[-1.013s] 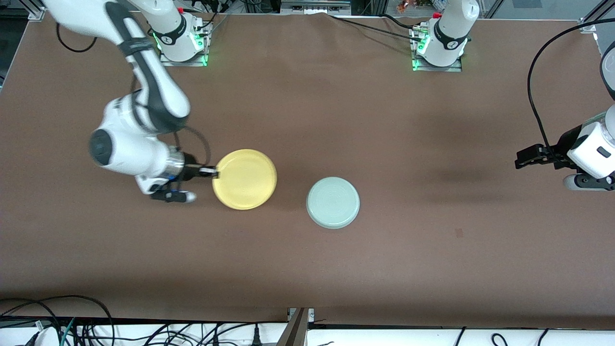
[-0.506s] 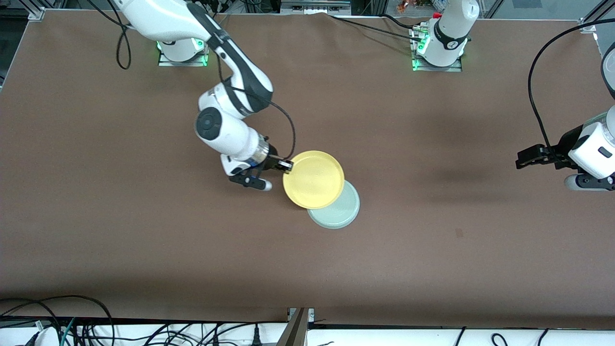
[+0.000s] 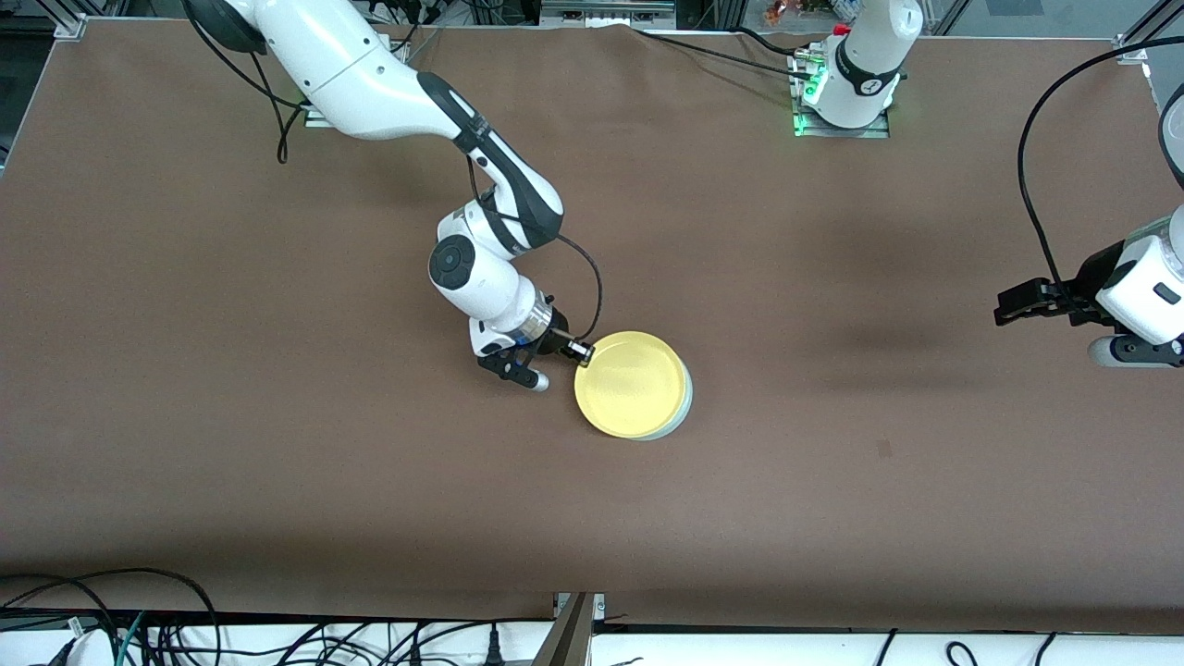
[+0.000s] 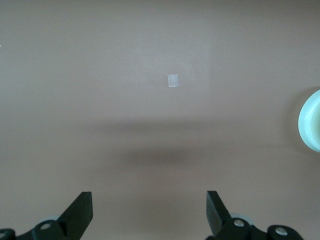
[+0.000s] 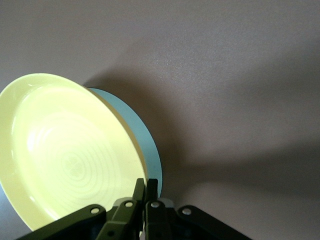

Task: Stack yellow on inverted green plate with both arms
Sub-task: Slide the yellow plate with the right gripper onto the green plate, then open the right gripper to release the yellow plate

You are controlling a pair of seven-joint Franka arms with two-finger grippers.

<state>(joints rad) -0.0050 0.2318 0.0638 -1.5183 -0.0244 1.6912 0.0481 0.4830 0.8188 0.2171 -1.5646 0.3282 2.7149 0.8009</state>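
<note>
The yellow plate lies over the green plate in the middle of the table, hiding all but a thin green crescent. My right gripper is shut on the yellow plate's rim at the side toward the right arm's end. In the right wrist view the yellow plate sits above the green plate, with the right gripper clamped on the rim. My left gripper is open and empty over the table at the left arm's end. In the left wrist view the left gripper is wide open and the green plate's edge shows.
A small pale tape mark lies on the brown table. The arm bases stand along the table's top edge. Cables lie off the table's near edge.
My right arm carried the yellow plate from the right arm's side of the table over to the green plate and down over it. The left arm has not moved.
</note>
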